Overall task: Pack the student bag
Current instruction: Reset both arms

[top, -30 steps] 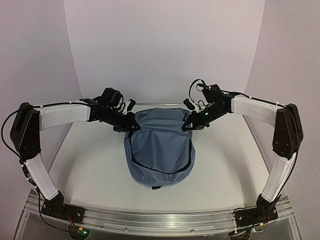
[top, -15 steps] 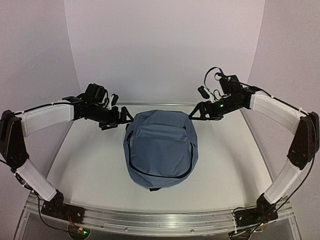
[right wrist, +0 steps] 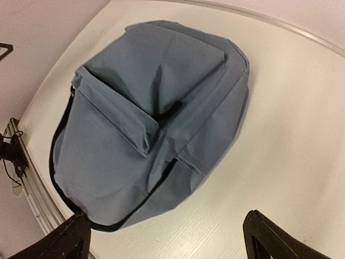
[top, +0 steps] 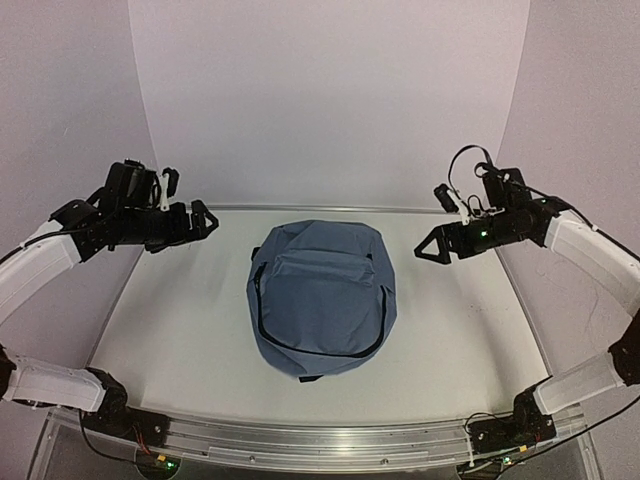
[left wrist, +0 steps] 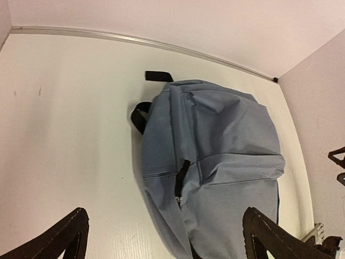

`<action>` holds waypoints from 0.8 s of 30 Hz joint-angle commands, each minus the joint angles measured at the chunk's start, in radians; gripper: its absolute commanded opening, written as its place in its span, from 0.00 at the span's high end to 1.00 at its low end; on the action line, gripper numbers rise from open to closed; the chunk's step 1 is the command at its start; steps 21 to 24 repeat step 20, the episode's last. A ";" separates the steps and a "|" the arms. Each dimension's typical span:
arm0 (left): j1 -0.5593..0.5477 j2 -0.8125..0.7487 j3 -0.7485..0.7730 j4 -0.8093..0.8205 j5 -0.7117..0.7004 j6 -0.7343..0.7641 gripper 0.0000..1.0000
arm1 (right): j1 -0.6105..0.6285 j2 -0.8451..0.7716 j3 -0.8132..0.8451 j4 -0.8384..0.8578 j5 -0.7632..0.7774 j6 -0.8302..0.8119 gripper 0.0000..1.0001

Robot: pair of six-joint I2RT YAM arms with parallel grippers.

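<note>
The student bag (top: pixel 320 300) is a blue-grey backpack with black zipper lines, lying flat in the middle of the white table with its front pocket up. My left gripper (top: pixel 203 222) hangs open to the left of the bag's top, well apart from it. My right gripper (top: pixel 430 248) hangs open to the right of the bag's top, also apart. In the left wrist view the bag (left wrist: pixel 215 151) lies below the wide-spread left gripper (left wrist: pixel 164 226), a black strap (left wrist: pixel 158 76) showing at its edge. In the right wrist view the bag (right wrist: pixel 145 124) lies under the open right gripper (right wrist: pixel 167 226).
A metal strip (top: pixel 320 210) runs along the table's back edge, under the white back wall. The aluminium rail (top: pixel 320 440) with both arm bases lines the near edge. Pale side walls stand close on the left and right.
Both grippers let go of the bag's top corners, opened wide and drew outward and upward, away from it. The bag's top settled flat on the table.
</note>
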 commanded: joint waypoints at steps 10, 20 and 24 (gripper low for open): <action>0.000 0.041 -0.318 0.099 -0.088 -0.178 0.00 | -0.109 0.090 -0.145 0.005 0.008 -0.076 0.02; 0.000 0.041 -0.304 0.097 -0.093 -0.160 0.00 | -0.127 0.086 -0.163 0.016 -0.014 -0.061 0.02; 0.000 0.041 -0.304 0.097 -0.093 -0.160 0.00 | -0.127 0.086 -0.163 0.016 -0.014 -0.061 0.02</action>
